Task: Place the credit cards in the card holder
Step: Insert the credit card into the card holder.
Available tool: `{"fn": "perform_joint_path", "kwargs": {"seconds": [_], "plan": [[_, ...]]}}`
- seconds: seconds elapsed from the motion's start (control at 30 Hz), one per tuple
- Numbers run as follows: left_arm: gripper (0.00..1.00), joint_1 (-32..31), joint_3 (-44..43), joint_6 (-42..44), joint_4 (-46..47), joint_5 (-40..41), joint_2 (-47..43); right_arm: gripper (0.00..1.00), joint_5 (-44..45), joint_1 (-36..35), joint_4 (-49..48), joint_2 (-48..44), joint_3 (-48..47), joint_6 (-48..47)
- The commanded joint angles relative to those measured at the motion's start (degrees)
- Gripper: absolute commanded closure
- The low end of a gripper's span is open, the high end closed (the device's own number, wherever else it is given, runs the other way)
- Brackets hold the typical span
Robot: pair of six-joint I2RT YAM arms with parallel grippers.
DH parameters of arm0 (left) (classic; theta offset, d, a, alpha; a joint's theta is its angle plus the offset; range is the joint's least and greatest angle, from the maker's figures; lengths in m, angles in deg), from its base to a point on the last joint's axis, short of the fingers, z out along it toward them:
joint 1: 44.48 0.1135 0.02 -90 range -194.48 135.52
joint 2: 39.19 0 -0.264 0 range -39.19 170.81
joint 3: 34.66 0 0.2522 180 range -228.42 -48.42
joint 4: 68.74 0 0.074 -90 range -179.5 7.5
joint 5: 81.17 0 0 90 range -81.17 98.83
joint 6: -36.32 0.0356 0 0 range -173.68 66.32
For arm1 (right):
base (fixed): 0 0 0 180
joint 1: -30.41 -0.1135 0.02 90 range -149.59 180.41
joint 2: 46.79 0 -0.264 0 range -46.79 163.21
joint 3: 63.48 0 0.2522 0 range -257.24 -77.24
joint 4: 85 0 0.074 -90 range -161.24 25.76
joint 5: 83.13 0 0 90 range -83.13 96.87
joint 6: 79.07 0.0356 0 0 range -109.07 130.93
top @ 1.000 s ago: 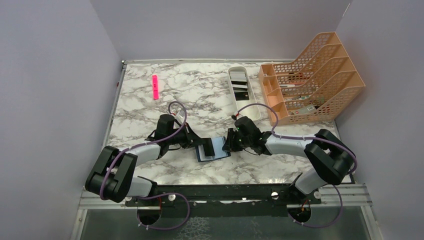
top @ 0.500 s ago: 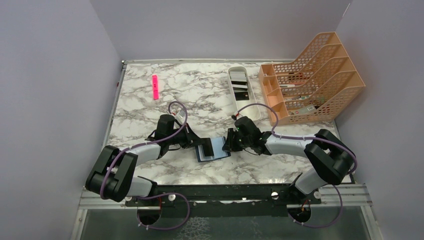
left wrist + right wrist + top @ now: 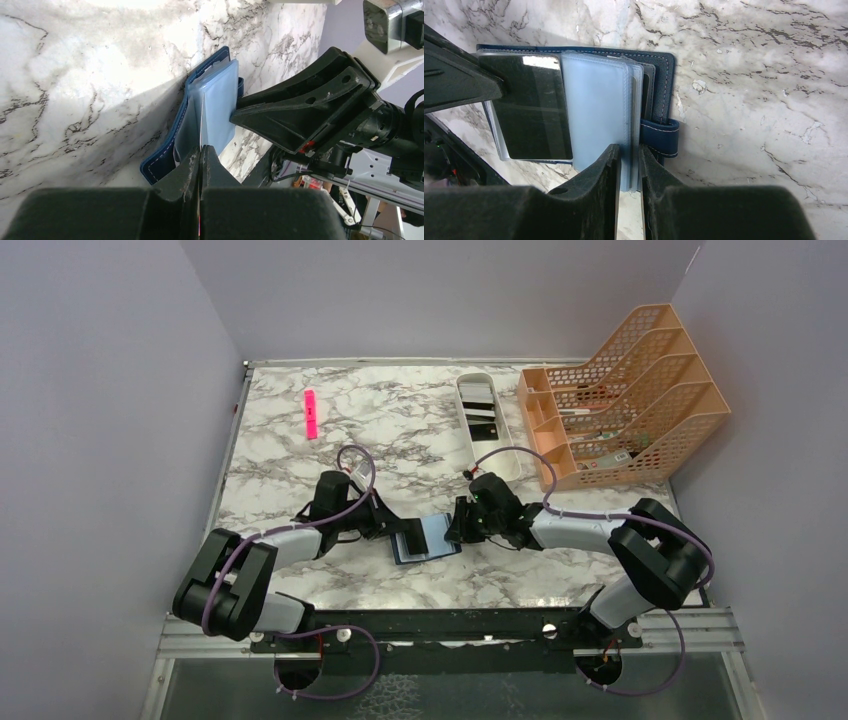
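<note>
The card holder lies open on the marble table between both arms, navy outside with pale blue sleeves. My left gripper is shut on a black credit card, which shows edge-on in the left wrist view and lies over the wallet's left half. My right gripper is shut on the edge of the pale sleeves beside the snap strap. The wallet also shows in the left wrist view. More credit cards lie in the white tray.
A long white oval tray stands at the back right of centre. An orange mesh file rack stands right of it. A pink marker lies at the back left. Purple walls close in the table.
</note>
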State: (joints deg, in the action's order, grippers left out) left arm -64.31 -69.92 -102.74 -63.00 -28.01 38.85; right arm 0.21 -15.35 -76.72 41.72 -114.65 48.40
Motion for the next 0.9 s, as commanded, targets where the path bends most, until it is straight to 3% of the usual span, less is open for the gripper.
{"fn": "perform_joint_path", "kwargs": {"seconds": [0.0, 0.57, 0.87], "plan": [[1.0, 0.4, 1.1, -0.4, 2.1, 1.2, 0.5, 0.77, 2.7, -0.3, 2.3, 2.4, 1.9, -0.8], [1.0, 0.3, 4.2, -3.4, 9.0, -0.1, 1.3, 0.77, 1.8, -0.3, 1.5, 3.2, 2.0, -0.6], [1.0, 0.2, 3.4, -0.2, 10.4, -0.9, 2.6, 0.77, 1.4, -0.3, 1.1, 3.3, 2.3, -0.7]]}}
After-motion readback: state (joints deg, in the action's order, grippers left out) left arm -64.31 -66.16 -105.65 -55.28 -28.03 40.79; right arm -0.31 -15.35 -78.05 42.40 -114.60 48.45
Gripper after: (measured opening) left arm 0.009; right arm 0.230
